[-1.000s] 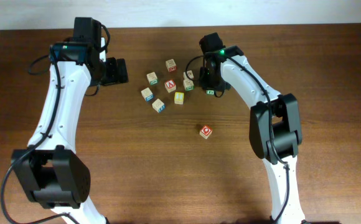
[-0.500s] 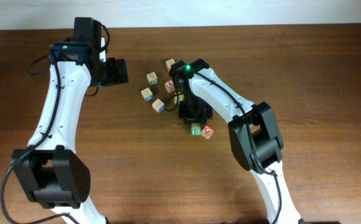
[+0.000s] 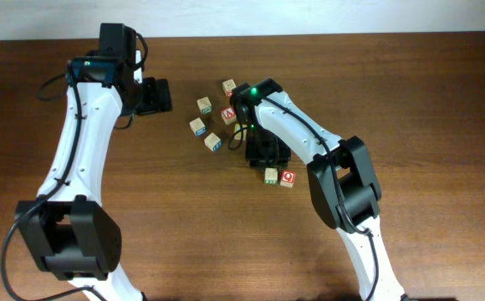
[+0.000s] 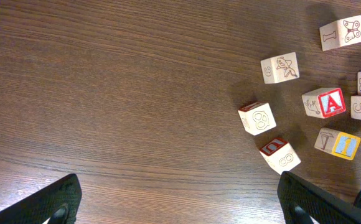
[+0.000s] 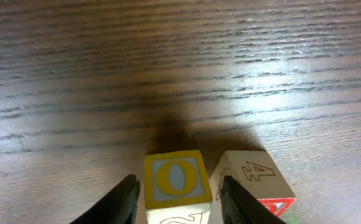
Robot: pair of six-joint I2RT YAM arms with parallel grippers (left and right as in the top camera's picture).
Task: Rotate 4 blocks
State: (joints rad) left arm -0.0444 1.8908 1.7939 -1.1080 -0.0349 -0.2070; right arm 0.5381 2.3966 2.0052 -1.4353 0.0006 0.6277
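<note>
Blocks under inspection: the O block (image 5: 177, 177), bearing a yellow-framed letter, stands on the table (image 3: 142, 209) well apart from the red "A" block (image 3: 229, 114), on the side toward the right arm's base. The right tool (image 5: 179, 186) straddles it, one finger on each flank. A thin dark gap shows at both flanks, so the fingers stand apart and nothing is clamped. The block lies directly between them. Being a cube, it has no long axis, and its sides sit square to the fingers. The 4 block (image 5: 255, 177) stands just beside it, past one finger; whether the two touch cannot be confirmed.

The left tool (image 4: 179, 180) gapes wide and empty on the far side of the "A" block, well apart from the O block. Judgement: the right arm is much the nearer, and any further turn falls to it.

Count, overhead: eight blocks, six at the "A" block including itself and two at the right tool; the right arm covers part of that cluster. Count, left wrist view: eight blocks, the "A" block among them. Arms: two. Tools: two.
</note>
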